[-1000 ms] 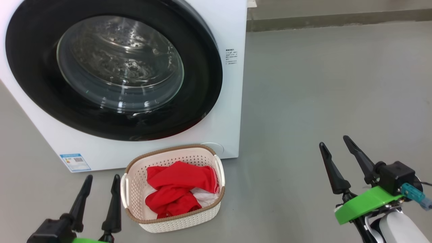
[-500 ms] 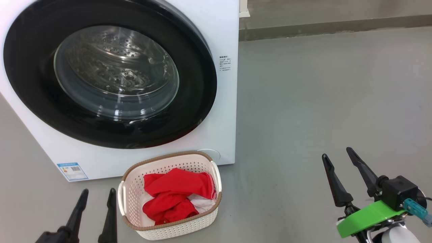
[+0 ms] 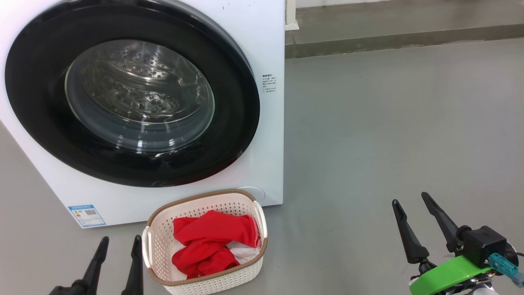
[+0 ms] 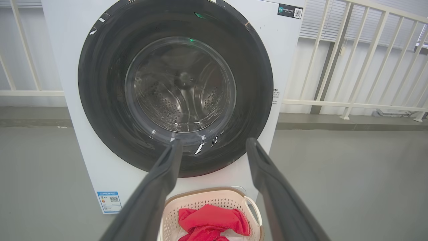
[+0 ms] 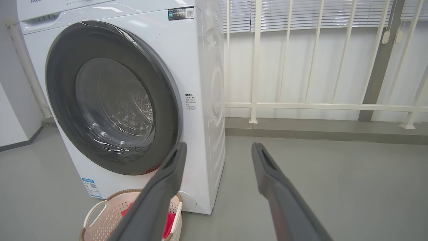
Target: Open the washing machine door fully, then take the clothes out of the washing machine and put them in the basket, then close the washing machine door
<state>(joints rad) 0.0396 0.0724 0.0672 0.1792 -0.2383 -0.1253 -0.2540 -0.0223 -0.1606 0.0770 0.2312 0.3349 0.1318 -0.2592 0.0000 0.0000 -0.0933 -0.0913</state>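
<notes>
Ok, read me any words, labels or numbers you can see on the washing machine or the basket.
Nothing is legible.
Blue label low on the washing machine: QR code, print too small.
Grey print right of the door: too small.
Dark sticker at its top corner: QR code, text blurred.
Lettering at the top edge: cut off.
Basket: no text seen.
</notes>
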